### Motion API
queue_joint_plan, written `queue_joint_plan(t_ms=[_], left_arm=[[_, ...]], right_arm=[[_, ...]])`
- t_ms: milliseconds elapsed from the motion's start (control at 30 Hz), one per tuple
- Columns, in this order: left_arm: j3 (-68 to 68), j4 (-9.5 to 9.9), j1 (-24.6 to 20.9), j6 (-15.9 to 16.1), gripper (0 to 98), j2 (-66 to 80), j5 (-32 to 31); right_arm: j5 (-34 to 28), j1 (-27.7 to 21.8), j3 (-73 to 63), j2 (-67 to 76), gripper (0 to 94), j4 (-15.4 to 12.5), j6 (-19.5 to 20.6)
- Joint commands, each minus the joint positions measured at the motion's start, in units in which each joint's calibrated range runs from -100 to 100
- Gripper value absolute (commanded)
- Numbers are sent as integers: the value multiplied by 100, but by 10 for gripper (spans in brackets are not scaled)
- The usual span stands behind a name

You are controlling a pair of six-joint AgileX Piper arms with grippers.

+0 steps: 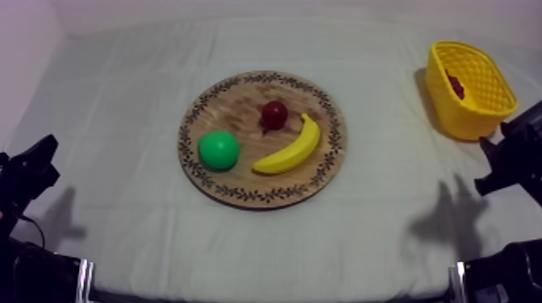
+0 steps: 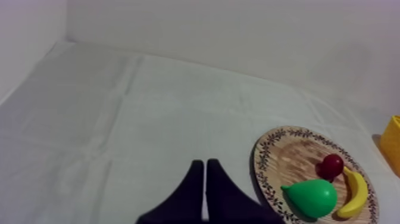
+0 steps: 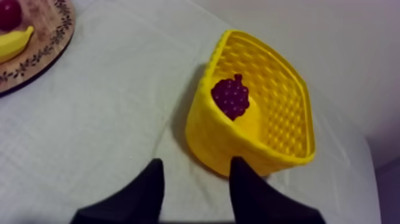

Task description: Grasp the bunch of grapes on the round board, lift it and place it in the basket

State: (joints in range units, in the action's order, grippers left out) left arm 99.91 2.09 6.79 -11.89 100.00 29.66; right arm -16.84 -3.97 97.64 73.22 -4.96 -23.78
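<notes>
Lying in the yellow basket (image 3: 215, 138) is the bunch of grapes (image 3: 231, 96), right hand (image 3: 196, 162) released, left hand (image 2: 204, 162) clenched.

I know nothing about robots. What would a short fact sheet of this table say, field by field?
Board: round wooden board with patterned rim, mid-table on the grey-white cloth
On it: green pear, small red fruit, yellow banana
Basket: yellow lattice basket, on the right arm's side
Inside it: bunch of purple grapes
Grippers: left gripper shut on nothing, over the cloth; right gripper open, empty, facing the basket
</notes>
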Motion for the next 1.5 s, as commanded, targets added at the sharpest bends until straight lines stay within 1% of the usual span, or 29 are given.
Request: queue_joint_plan(t_ms=[0, 100, 167, 267, 367, 500, 567, 667, 867, 967, 1467], left_arm=[[-2, -1, -2, -2, 1, 0, 1], [-2, -1, -2, -1, 1, 0, 1], [-2, -1, -2, -1, 1, 0, 1], [-2, -1, -2, 0, 1, 0, 1], [-2, -1, -2, 0, 1, 0, 1], [-2, -1, -2, 0, 1, 0, 1], [-2, -1, -2, 0, 1, 0, 1], [-2, -1, -2, -2, 1, 0, 1], [-2, -1, -2, -3, 1, 0, 1], [-2, -1, -2, -3, 1, 0, 1], [-2, -1, -2, 0, 1, 0, 1]], right_arm=[[-118, 18, 131, 476, 296, -109, -85], [-417, 37, 185, 829, 228, -230, -76], [-671, 51, 200, 1065, 171, -230, 49], [-995, 113, 209, 1395, 89, -114, 405], [-1308, 196, 212, 1664, 43, 30, 830], [-1677, 313, 213, 1935, 15, 238, 1556], [-1919, 370, 210, 2061, 10, 294, 1750], [-2079, 447, 205, 2182, 9, 335, 1724], [-2145, 571, 203, 2242, 6, 357, 1311], [-2151, 598, 203, 2250, 5, 360, 1195], [-2154, 611, 203, 2254, 5, 362, 1145]])
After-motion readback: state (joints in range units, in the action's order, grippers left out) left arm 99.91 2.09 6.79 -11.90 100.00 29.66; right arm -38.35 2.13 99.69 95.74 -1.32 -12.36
